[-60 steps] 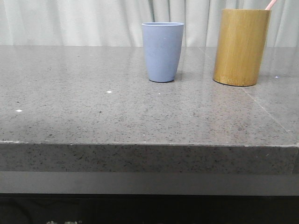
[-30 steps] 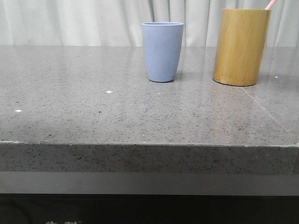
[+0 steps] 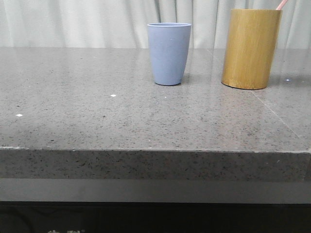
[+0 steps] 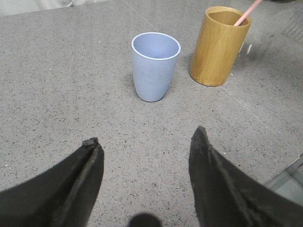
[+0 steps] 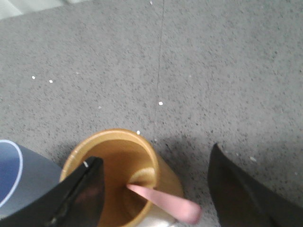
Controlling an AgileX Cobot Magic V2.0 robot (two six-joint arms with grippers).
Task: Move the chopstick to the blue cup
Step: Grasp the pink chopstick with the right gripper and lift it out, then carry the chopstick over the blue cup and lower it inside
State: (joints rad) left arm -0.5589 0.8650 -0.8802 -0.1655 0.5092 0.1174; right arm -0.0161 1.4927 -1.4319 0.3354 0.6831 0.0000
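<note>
Right arm sits nearer the chopstick (image 5: 163, 203)

It leans in the bamboo holder (image 5: 116, 175), between the spread, empty right fingers (image 5: 87, 187) (left fingers (image 4: 92, 163) also spread), blue cup (image 5: 12, 175) lower left

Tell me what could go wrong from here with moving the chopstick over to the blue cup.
The chopstick leans in the bamboo holder, so the open right pincer, straddling its rim, might close on the rim or tip it. The blue cup stands close beside the holder and could get bumped.

blue cup (image 3: 169, 53) left of holder (image 3: 250, 48) | chopstick (image 3: 282, 4) in holder
</note>
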